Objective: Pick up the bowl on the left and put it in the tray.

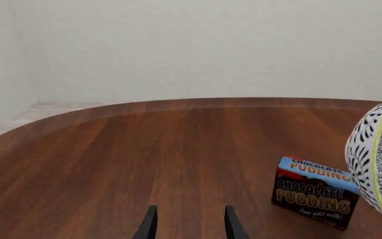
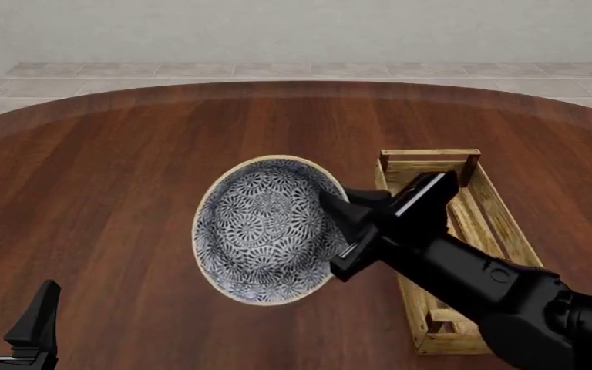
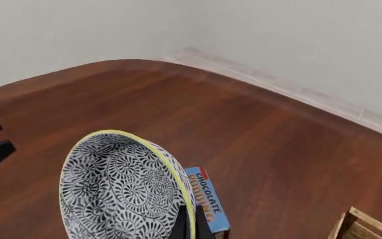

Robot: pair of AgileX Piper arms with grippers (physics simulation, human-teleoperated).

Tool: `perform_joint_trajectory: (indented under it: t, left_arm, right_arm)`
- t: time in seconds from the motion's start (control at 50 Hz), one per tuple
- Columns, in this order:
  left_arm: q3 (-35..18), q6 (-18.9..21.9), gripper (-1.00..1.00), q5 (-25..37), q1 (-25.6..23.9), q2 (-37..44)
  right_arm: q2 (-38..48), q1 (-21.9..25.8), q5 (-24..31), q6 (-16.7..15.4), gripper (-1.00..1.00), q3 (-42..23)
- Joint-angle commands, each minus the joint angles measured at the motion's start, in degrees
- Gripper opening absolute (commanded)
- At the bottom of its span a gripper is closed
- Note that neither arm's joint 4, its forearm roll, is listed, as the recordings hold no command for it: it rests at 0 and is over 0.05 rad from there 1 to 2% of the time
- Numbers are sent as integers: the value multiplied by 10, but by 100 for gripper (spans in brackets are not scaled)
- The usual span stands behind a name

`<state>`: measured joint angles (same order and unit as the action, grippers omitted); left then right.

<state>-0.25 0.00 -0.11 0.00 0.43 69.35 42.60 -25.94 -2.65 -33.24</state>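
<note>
Round dark-wood table (image 2: 121,154) w/ reddish grain, pale tiled floor strip (image 2: 275,69) past its far edge, plain off-white walls (image 1: 198,45) behind.

Right gripper (image 2: 350,231) – fingers pinched shut on the rim of the bowl (image 2: 260,231) at the bowl's 3 o'clock side in front view; one finger inside the rim, one outside, seen in right wrist view as dark tips (image 3: 187,224) straddling the cream edge. Bowl is lifted off the table and tipped steeply, inside facing the front cam, sitting near frame centre. Tray (image 2: 481,223) lies at 3 o'clock of the bowl, just beside it, long axis running away from the arms; right arm crosses over its near half – bowl not in tray.

Pudding box (image 1: 316,198) stands on the table below/behind the bowl, visible in both wrist views, hidden in front view.

Left gripper (image 2: 8,312) at 8 o'clock of front view, fingers spread apart, holding nothing, well apart from the bowl.
</note>
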Motion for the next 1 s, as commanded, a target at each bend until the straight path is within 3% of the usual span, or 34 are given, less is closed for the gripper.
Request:
perform_joint_trajectory:
  t: [0.02,0.16,0.34,0.46,1.0]
  left_arm:
    - [0,0,100,0,0,0]
    - [0,0,100,0,0,0]
    - [0,0,100,0,0,0]
    - [0,0,100,0,0,0]
    - [0,0,100,0,0,0]
  right_arm:
    - [-40,-27,3,31,-100,18]
    - [-78,-49,6,64,-100,32]
    - [-104,-70,15,83,-100,39]
    - [-133,-98,25,119,-100,46]
    - [-200,-189,43,183,-100,72]
